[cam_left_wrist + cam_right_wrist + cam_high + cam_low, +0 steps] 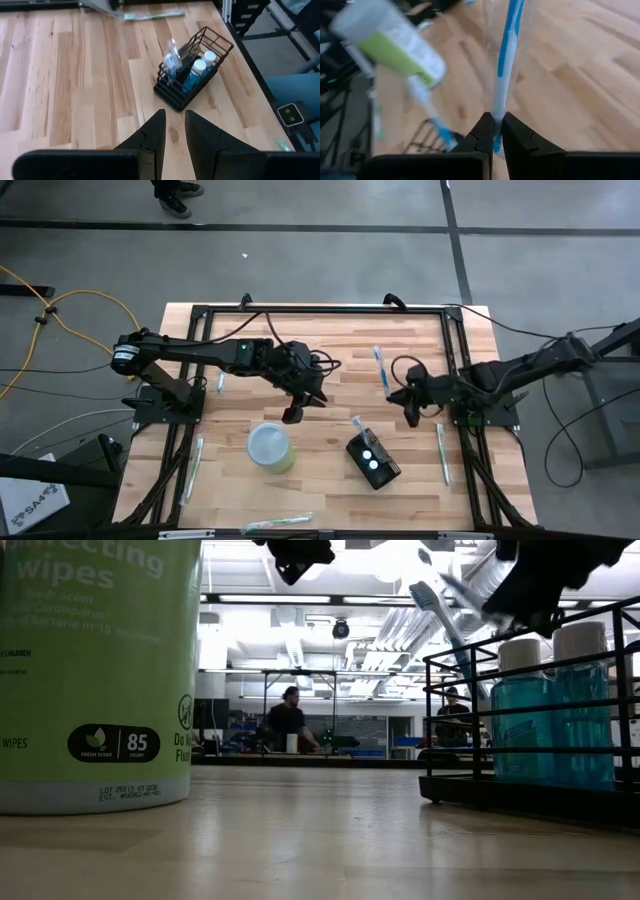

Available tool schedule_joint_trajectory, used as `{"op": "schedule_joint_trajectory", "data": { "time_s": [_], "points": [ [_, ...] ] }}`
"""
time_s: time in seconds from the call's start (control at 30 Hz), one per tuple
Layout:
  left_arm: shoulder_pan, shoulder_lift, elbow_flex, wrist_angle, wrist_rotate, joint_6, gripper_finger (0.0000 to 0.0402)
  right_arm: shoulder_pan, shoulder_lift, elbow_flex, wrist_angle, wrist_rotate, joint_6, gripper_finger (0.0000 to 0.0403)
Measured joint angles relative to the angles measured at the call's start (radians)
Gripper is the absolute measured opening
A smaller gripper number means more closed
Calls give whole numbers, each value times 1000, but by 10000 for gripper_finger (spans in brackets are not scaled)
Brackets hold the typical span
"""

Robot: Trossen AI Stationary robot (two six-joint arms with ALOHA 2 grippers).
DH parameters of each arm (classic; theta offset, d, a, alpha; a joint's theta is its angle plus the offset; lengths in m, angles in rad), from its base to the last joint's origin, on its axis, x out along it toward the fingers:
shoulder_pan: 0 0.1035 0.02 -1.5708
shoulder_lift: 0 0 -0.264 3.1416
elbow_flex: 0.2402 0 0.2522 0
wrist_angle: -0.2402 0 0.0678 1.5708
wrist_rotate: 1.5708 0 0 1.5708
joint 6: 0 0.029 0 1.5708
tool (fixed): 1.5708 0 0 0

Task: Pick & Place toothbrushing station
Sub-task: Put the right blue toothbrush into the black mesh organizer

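On wipes canister (95, 675): "wipes", "85".

We saw a pale wooden table (330, 480) standing on a grey floor (560, 260) crossed by dark lines, with a yellow cable (60, 305) lying beside it. Beyond, ceiling strip lights (300, 598) shone, and 2 people (288, 720) sat at distant benches.
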Motion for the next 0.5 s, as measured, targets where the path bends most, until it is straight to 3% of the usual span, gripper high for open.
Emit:
{"op": "schedule_joint_trajectory", "data": {
  "time_s": [0.13,0.5],
  "points": [
    [0,0,0,24,0,21,68,102,14,0,58,-5,-25,12],
    [-44,0,0,64,0,288,68,344,105,2,293,-55,19,12]
  ]
}}
